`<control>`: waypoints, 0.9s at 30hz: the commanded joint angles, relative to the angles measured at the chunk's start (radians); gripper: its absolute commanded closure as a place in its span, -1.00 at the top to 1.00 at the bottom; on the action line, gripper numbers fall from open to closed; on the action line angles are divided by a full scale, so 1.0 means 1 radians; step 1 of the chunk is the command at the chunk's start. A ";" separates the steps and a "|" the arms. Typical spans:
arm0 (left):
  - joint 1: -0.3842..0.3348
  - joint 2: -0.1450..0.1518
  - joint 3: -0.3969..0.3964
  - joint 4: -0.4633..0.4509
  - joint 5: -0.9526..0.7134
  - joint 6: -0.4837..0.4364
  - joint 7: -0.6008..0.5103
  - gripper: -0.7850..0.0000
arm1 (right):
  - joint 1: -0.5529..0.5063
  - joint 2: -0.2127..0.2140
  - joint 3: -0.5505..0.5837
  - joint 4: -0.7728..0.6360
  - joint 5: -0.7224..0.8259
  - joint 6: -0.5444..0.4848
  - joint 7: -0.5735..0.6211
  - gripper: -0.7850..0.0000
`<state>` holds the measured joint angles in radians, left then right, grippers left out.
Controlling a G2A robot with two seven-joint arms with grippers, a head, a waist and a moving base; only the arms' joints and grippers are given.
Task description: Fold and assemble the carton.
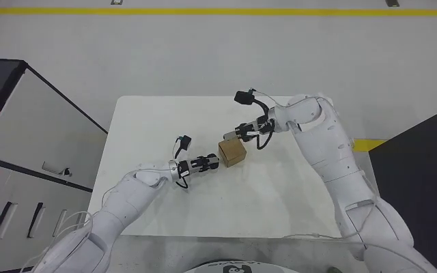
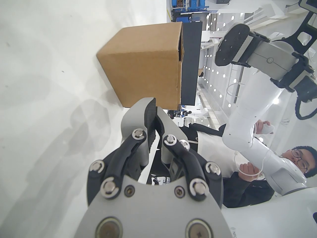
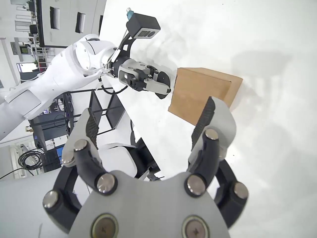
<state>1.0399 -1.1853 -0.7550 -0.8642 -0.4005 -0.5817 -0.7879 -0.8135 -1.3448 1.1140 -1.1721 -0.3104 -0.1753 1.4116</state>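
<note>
Skidding is my worry tbh: the worktop (image 1: 171, 211) looks slick and the carton (image 1: 232, 151) stands loose near its middle, so a push from the left tool (image 1: 214, 162), clenched on nothing just beside one face, could slide or tip it before the right tool (image 1: 229, 136), spread wide near another side, braces it. Grey cabinet (image 1: 34, 130) sits well apart, not blocking anything.

We see our left tool (image 2: 153, 110) with its fingers pressed together, its arm stretched forward and low. Our right tool (image 3: 149, 110) is spread wide, its arm bent at the elbow. The two tools face each other, near but apart.
</note>
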 commanded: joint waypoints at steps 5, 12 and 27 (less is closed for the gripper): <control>0.000 0.000 0.000 0.000 0.000 0.000 0.000 -1.00 | -0.123 0.049 0.145 -0.069 0.223 -0.165 0.069 1.00; 0.000 0.000 0.000 0.000 0.000 0.000 0.000 -1.00 | -0.304 0.157 0.252 -0.242 0.509 -0.158 0.076 1.00; 0.000 0.000 0.000 0.000 0.000 0.000 0.000 0.89 | -0.436 0.249 0.350 -0.286 0.768 -0.184 0.050 1.00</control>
<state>1.0399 -1.1853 -0.7550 -0.8642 -0.4005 -0.5817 -0.7879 -1.2490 -1.0960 1.4637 -1.4585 0.4577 -0.3598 1.4611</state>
